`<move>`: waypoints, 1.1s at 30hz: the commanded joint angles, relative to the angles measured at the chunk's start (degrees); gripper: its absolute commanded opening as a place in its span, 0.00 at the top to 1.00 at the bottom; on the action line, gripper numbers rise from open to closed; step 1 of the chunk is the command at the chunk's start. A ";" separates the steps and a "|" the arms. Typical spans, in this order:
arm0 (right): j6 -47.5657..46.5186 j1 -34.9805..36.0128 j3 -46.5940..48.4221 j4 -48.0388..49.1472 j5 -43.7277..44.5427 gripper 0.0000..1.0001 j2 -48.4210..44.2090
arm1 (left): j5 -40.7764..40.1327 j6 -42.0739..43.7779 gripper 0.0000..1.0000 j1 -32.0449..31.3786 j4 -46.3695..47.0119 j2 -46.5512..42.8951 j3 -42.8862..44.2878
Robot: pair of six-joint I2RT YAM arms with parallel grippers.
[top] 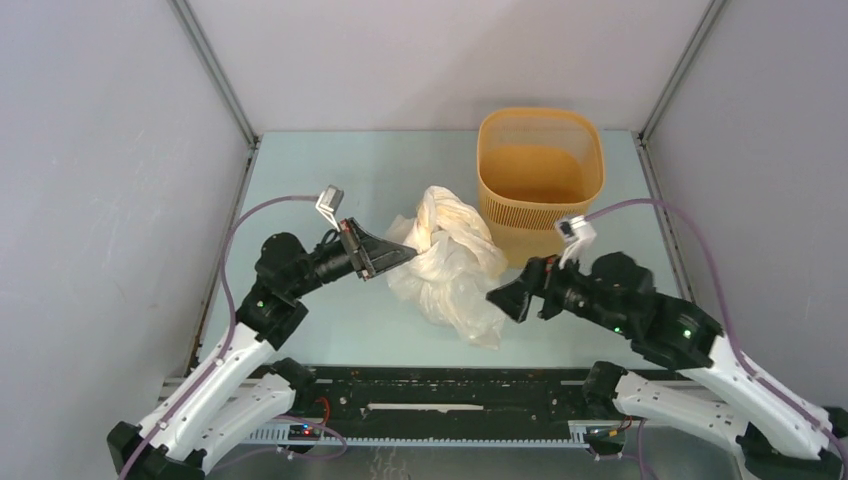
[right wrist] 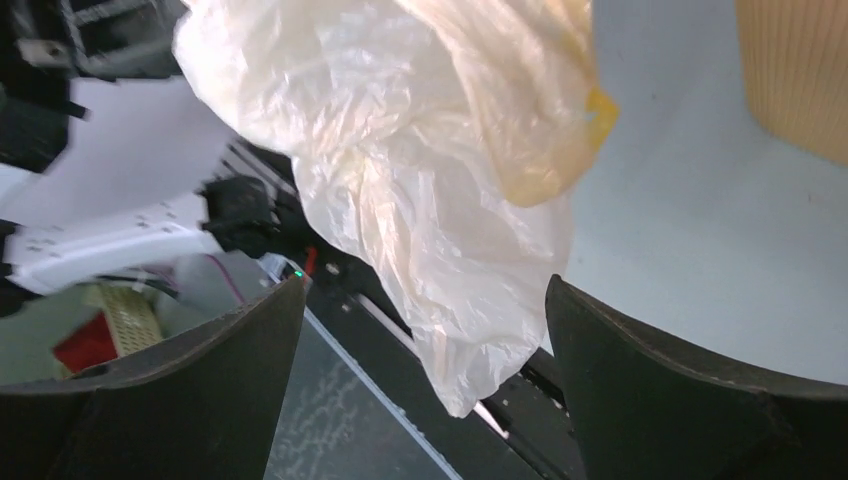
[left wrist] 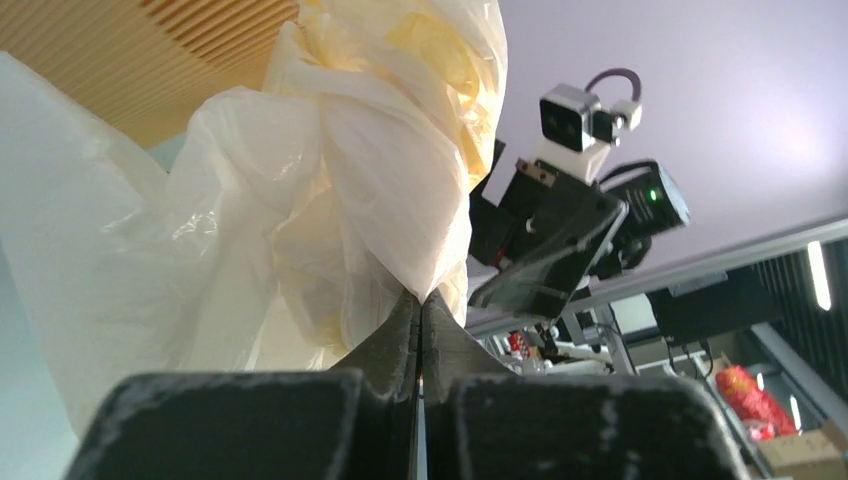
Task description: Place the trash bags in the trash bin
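Observation:
A crumpled bundle of translucent white and yellowish trash bags (top: 448, 265) is in the middle of the table, partly lifted. My left gripper (top: 410, 257) is shut on a fold at its left side; the left wrist view shows the film (left wrist: 330, 180) pinched between the closed tips (left wrist: 421, 298). My right gripper (top: 500, 298) is open at the bundle's right side, holding nothing; in the right wrist view the bags (right wrist: 430, 170) hang between its spread fingers (right wrist: 425, 290). The orange-tan mesh trash bin (top: 540, 180) stands upright behind and right of the bundle and looks empty.
Grey enclosure walls surround the pale green table (top: 300, 190) at left, back and right. A black rail (top: 440, 400) with the arm bases runs along the near edge. The bin's ribbed wall shows in the left wrist view (left wrist: 190, 55) and in the right wrist view (right wrist: 795, 70).

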 commanded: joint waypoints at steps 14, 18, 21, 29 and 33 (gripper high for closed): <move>-5.56 -27.67 17.30 -1.00 -38.28 0.03 9.16 | 14.59 7.99 1.00 0.00 -3.55 2.12 11.03; -6.61 -29.47 18.39 -0.47 -40.21 0.10 11.13 | 16.09 7.27 1.00 -0.32 -2.45 2.38 11.47; -7.97 -29.07 18.45 0.20 -41.68 0.15 12.66 | 16.82 6.56 1.00 -0.58 -1.84 2.60 11.57; -7.54 -27.25 18.43 1.61 -39.89 0.15 16.23 | 18.46 5.73 1.00 -2.45 -0.33 4.12 12.25; -3.60 -24.63 18.36 5.28 -39.81 0.37 16.66 | 17.44 6.85 1.00 -2.57 -1.85 5.67 13.03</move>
